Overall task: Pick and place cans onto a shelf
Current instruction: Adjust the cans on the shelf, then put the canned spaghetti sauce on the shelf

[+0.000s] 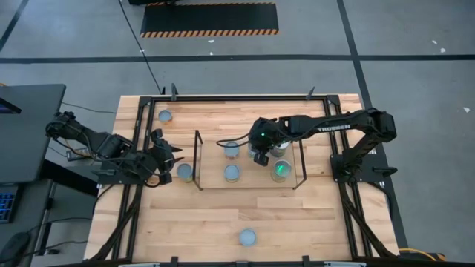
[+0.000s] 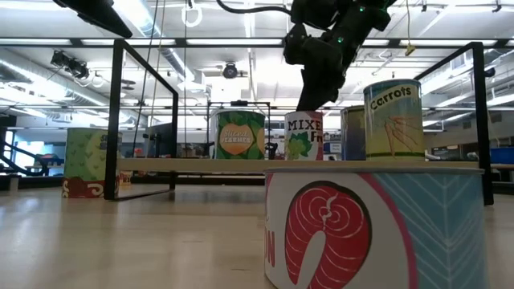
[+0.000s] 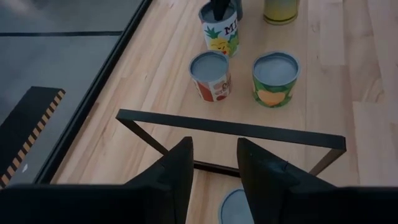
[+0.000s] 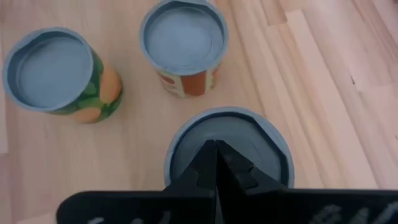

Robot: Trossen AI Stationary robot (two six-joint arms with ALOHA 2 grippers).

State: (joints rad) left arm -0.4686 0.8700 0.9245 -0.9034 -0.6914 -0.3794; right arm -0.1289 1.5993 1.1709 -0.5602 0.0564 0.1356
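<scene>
Right gripper [image 4: 216, 163] pressed together, centred just above a can [image 4: 261, 140] mid-shelf [image 1: 211, 180], near two neighbours. Left gripper [image 3: 214, 165] parted, over another can [image 1: 185, 171] outside the shelf's left frame; bare board below.

Eight cans [image 1: 232, 173], one shelf [image 1: 212, 182], two arms [image 1: 338, 127].

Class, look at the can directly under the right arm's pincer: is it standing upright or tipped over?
Upright. The can shows its round grey lid facing straight up beneath the right pincer, whose fingers are together above the lid.
</scene>
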